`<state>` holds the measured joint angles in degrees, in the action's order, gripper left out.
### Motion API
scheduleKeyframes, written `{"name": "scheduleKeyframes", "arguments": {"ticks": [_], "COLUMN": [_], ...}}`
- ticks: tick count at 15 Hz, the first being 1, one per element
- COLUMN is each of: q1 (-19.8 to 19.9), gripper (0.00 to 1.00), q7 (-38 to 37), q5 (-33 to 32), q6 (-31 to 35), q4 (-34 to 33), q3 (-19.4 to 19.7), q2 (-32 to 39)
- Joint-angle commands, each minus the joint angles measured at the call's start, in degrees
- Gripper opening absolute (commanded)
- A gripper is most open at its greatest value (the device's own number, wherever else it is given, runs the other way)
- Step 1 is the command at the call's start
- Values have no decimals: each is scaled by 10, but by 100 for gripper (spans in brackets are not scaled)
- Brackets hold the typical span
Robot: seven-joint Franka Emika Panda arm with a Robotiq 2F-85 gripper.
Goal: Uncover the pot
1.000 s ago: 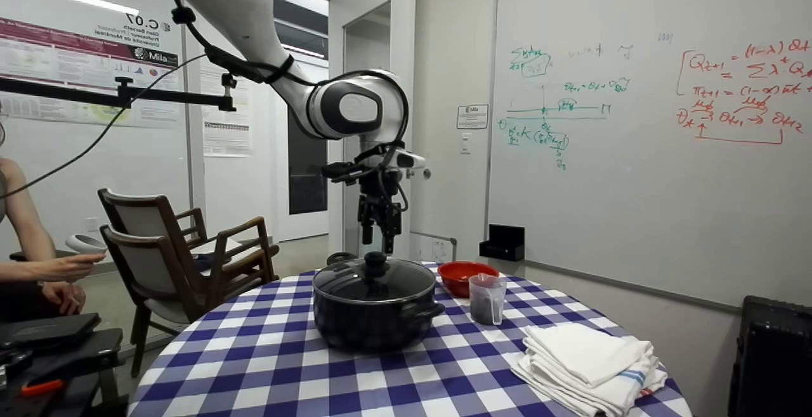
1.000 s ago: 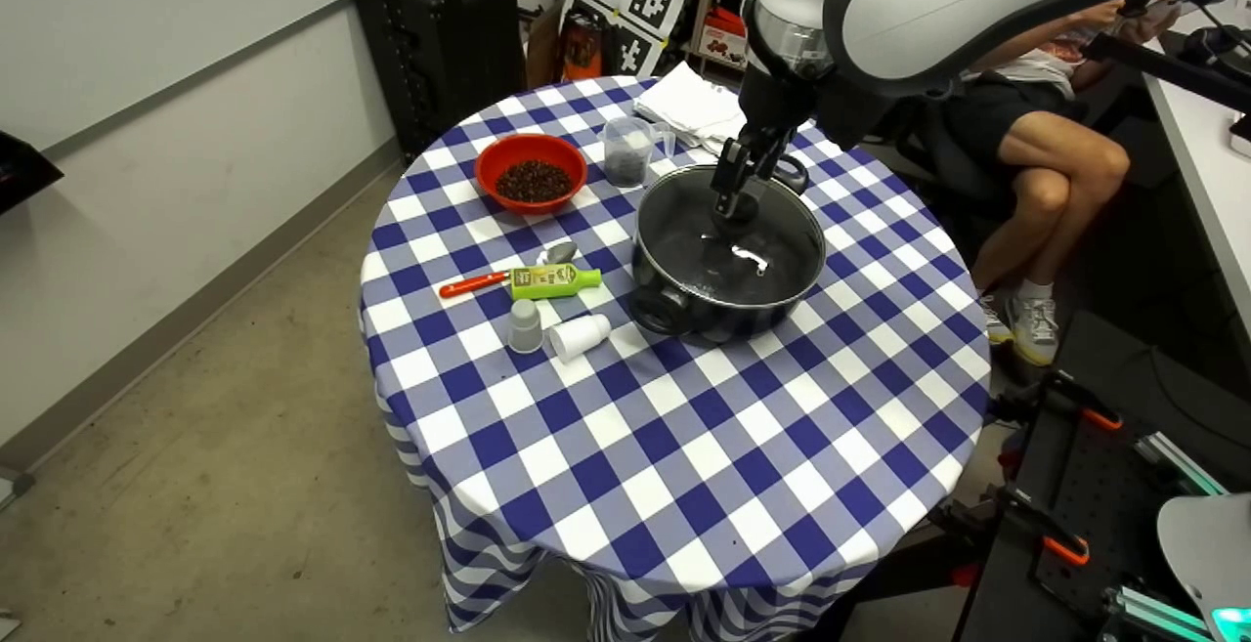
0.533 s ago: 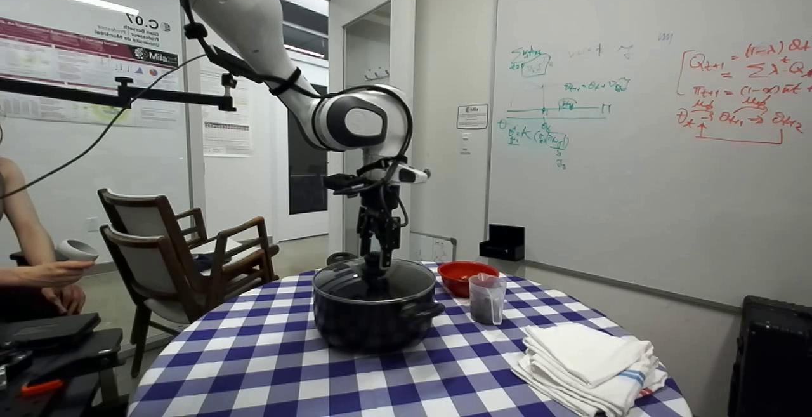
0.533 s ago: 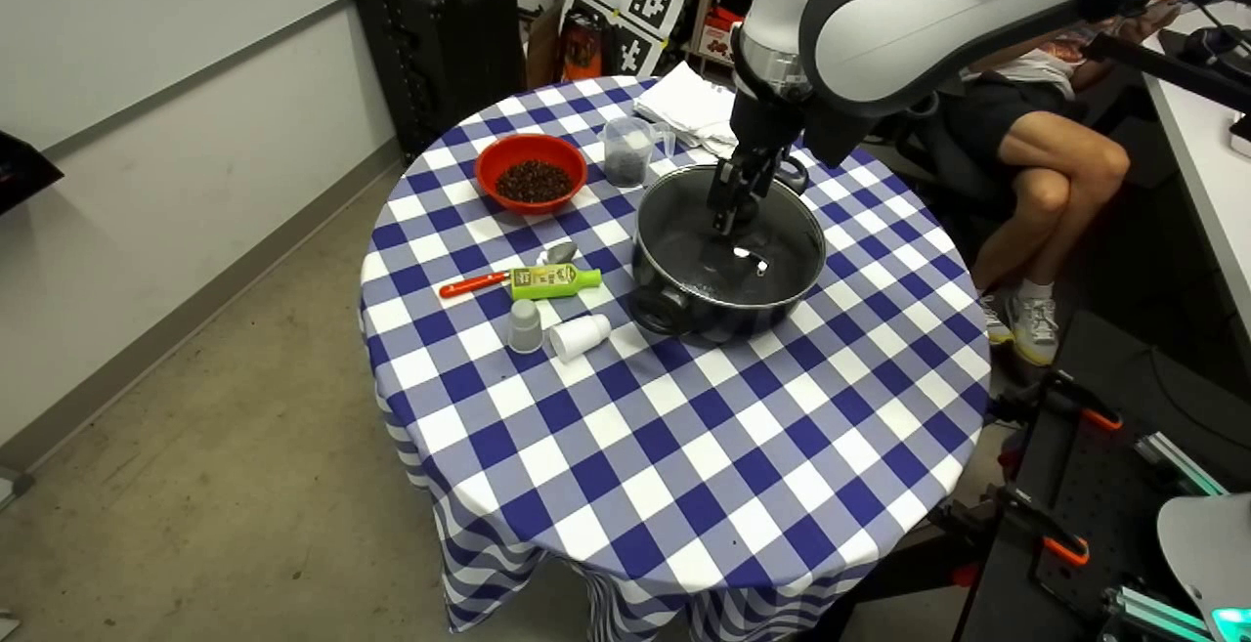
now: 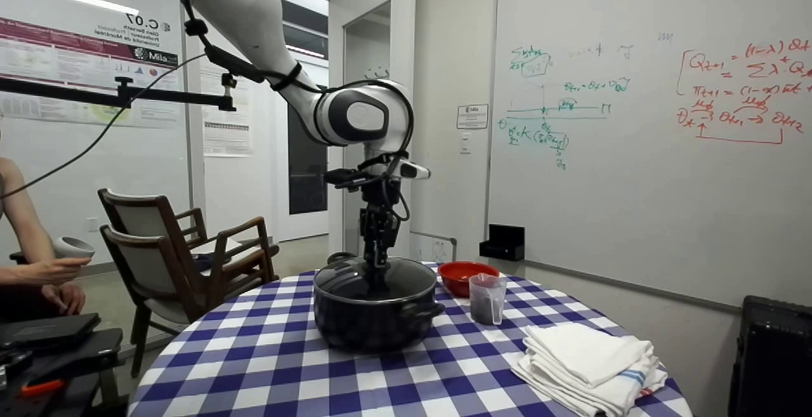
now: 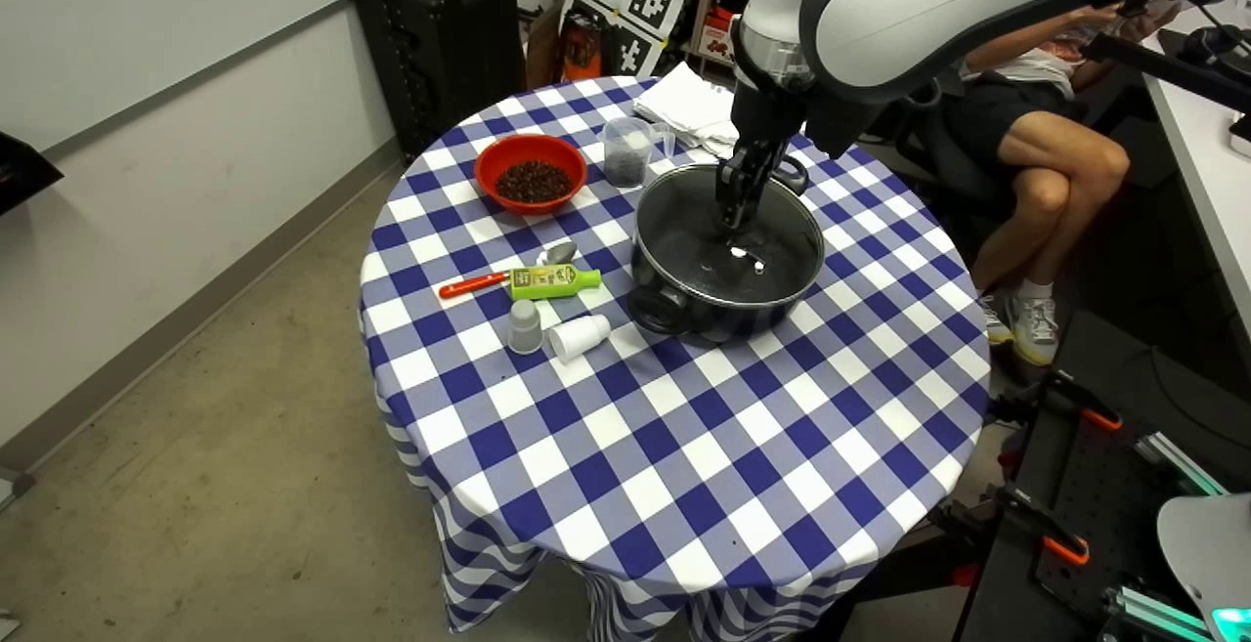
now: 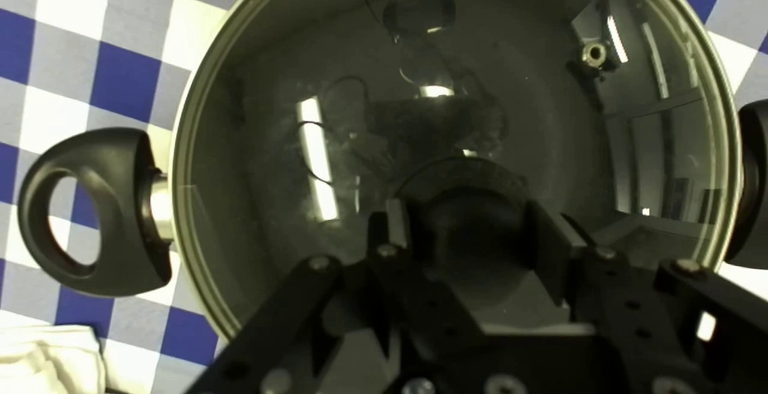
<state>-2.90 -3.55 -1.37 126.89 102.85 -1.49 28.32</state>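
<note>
Wide, round, black cooking pot (image 5: 374,327) noted upright on the blue-and-white checked tablecloth (image 6: 665,447), its domed glass lid (image 7: 510,124) seated on the rim. Long axis given by two black side handles (image 7: 129,208): one pointed just past the stack of folded white cloths (image 5: 590,366), the other past a white cup-shaped container (image 6: 580,337), tipped on its side. Pot placed directly below the black two-fingered gripper (image 7: 469,235); the lid's round black knob (image 7: 480,217) is clasped, the fingers (image 7: 552,256) set narrow about it. In both exterior views the knob is mostly hidden by the fingers. Left of the pot, in an exterior view: clear handled cup (image 6: 625,155), just beside; round red bowl (image 6: 526,148) of small dark-brown pieces (image 6: 533,182), green bottle (image 6: 555,281) lying, grey cup (image 6: 525,327) standing, all near.
</note>
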Motion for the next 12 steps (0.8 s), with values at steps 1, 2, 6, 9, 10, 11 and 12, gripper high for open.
{"name": "scheduleKeyframes", "arguments": {"ticks": [1,2,6,9,10,11,12], "q1": [5,5,18,15,14,13,16], "gripper": [25,25,25,25,25,25,25], "q7": [14,13,41,48,40,21,10], "q5": [11,10,20,-15,-30,-45,-51], "q6": [-7,-9,-1,53,71,88,98], "q4": [-10,-6,57,116,136,157,175], "q3": [-3,-3,-8,6,13,20,25], "q2": [9,4,-88,-164,-192,-223,-253]}}
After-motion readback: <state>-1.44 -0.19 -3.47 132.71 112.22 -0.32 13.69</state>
